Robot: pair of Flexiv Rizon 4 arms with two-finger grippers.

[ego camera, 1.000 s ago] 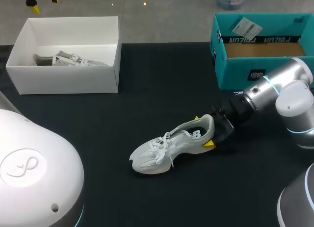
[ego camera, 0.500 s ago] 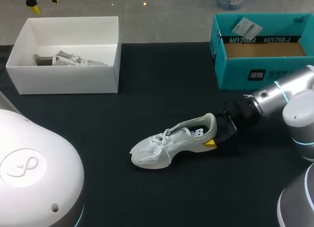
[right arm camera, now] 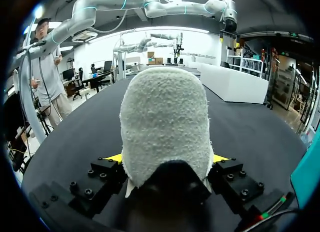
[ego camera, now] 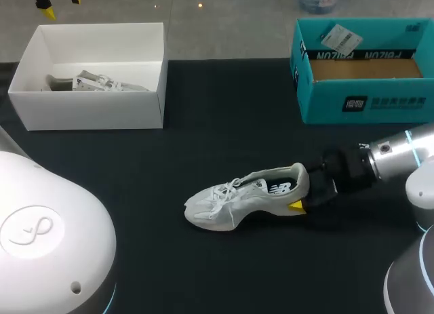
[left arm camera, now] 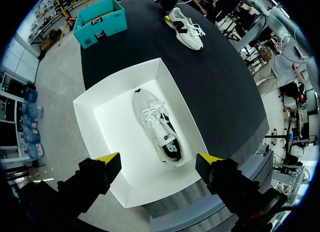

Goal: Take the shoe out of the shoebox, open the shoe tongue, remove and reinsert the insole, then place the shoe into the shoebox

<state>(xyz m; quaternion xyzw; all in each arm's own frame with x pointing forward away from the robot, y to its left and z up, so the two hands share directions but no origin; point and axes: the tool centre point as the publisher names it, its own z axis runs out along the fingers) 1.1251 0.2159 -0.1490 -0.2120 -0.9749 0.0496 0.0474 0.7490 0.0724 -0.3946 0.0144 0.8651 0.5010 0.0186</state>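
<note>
From the head view you see the shoe lying on the dark counter, toe pointing away from your right arm, well apart from the white shoebox and the teal box. Only one yellow tip shows there, at the near side of the heel. The right wrist view gives you what that misses: the right pincer has a yellow tip pressed against each side of the fuzzy heel, so it is clamped on the shoe, the fingers spread only as far as the heel is wide. The left wrist view looks straight down into the white shoebox, where a second shoe lies sole down. The left pincer hangs above that box with its fingers wide apart, holding and touching nothing.
</note>
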